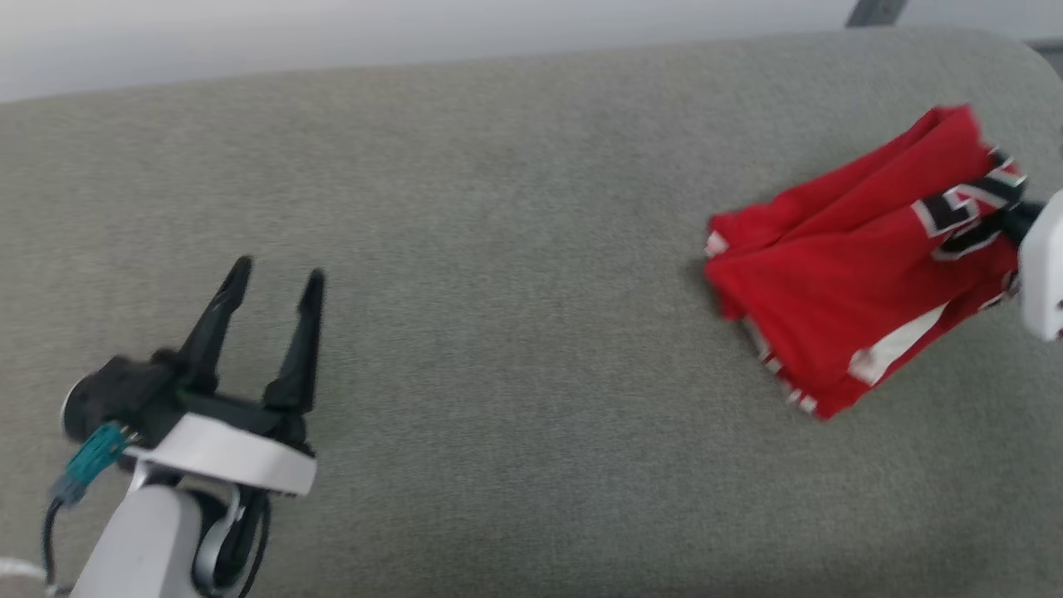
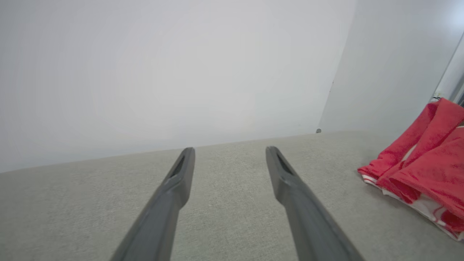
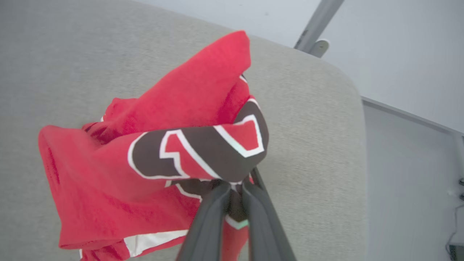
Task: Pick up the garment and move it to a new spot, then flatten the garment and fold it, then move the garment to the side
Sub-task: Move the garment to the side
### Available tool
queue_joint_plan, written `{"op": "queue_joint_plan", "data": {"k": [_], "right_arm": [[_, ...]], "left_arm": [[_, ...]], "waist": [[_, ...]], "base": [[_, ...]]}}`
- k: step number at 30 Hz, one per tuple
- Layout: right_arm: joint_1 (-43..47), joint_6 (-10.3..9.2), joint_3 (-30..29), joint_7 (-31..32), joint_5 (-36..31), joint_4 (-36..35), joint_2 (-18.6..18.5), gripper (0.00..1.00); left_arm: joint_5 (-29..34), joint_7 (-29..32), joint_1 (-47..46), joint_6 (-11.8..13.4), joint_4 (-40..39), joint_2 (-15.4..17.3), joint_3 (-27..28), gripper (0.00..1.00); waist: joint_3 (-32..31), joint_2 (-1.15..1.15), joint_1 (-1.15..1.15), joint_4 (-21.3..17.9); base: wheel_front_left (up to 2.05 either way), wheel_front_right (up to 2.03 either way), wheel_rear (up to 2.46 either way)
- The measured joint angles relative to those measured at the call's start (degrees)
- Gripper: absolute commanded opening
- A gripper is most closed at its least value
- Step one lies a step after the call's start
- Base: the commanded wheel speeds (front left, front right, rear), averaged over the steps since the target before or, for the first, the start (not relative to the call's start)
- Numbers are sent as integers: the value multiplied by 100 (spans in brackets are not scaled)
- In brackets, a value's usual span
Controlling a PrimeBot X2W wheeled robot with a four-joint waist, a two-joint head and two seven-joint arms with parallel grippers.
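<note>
Your right gripper (image 3: 236, 185) has its two dark fingers pinched almost together on a bunch of the garment (image 3: 108, 181), and it grips the cloth right at the black, white-outlined number. From that pinch the red jersey bunches up ahead of the fingertips and spreads away to their left in the wrist view. A white panel and striped trim show along its lower edge, which rests on the grey fabric surface (image 1: 498, 208). Your left gripper (image 1: 277, 272) stands wide open with nothing between its fingers, which point across the bare grey fabric toward a pale wall. The garment lies well off to that gripper's right, apart from it, with grey fabric between them.
</note>
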Motion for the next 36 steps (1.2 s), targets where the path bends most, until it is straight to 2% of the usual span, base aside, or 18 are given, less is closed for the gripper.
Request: {"op": "queue_joint_plan", "data": {"k": [8, 14, 22, 29, 31, 33, 36], "right_arm": [[-586, 0, -259, -542, -509, 569, -192, 0], [-1005, 0, -578, -882, -1118, 1289, -208, 0], [-1352, 0, -1229, -1289, -1938, 2592, 107, 0], [-1499, 0, -1805, -1581, -2553, 3466, 332, 0], [-1561, 0, -1928, -1624, -2715, 3675, 411, 36], [-1635, 0, -2029, -1727, -2877, 3798, 494, 100], [-1742, 0, -2108, -1814, -3043, 3929, 553, 100]], "left_arm": [[82, 0, -787, 0, 31, 40, -708, 100], [70, -1, -1337, 0, 92, 96, -1262, 100], [-16, 0, -1835, 0, 205, 97, -1684, 100], [-71, 0, -1992, 0, 264, 121, -1793, 100], [-75, 0, -1992, 0, 282, 153, -1782, 100], [-99, 0, -1990, 0, 282, 171, -1717, 100], [-118, 0, -1967, 0, 277, 221, -1626, 100]], "waist": [[409, 0, 0, -345], [760, 0, 0, -455], [1153, 0, 0, -336], [1312, 0, 0, -97], [1340, 0, 0, -38], [1345, 0, 0, -17], [1295, 0, 0, -28]], "base": [[0, 0, 0], [0, 0, 0], [0, 0, 0], [0, 0, 0], [0, 0, 0], [0, 0, 0], [0, 0, 0]]}}
